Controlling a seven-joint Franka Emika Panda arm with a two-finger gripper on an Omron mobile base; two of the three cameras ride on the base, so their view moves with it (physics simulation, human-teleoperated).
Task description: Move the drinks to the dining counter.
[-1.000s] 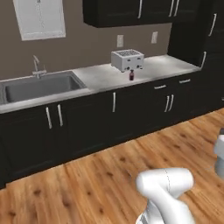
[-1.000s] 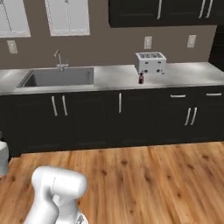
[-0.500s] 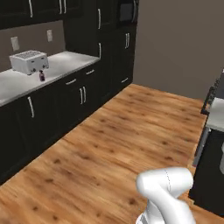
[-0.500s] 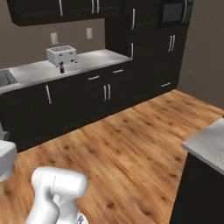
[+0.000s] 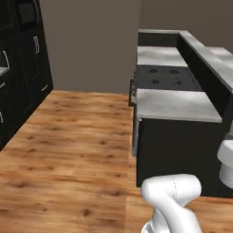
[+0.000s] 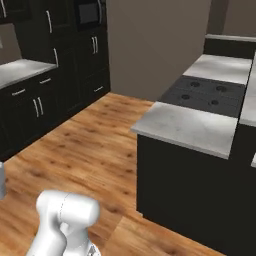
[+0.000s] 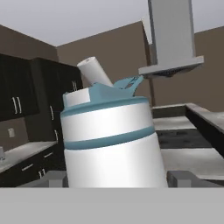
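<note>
The white-grey bottle point(image 7: 111, 140) with the light-blue spout lid point(image 7: 107, 94) is seen close up in the hand view, slightly tilted, between the two grey fingertips point(image 7: 52, 178) of the claw point(image 7: 114, 179), which is closed on its wide body. A marble surface point(image 6: 187, 125) with a black cooktop point(image 6: 205, 92) stands ahead, above wooden floor point(image 5: 68, 150).

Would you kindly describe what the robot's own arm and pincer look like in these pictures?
The arm is glossy white with smooth, rounded, tube-like segments, seen also in the right base view. A thin dark seam runs around its bulging joint housing. No cables show. Of the pincer, two small blocky grey finger tips show in the hand view.
</note>
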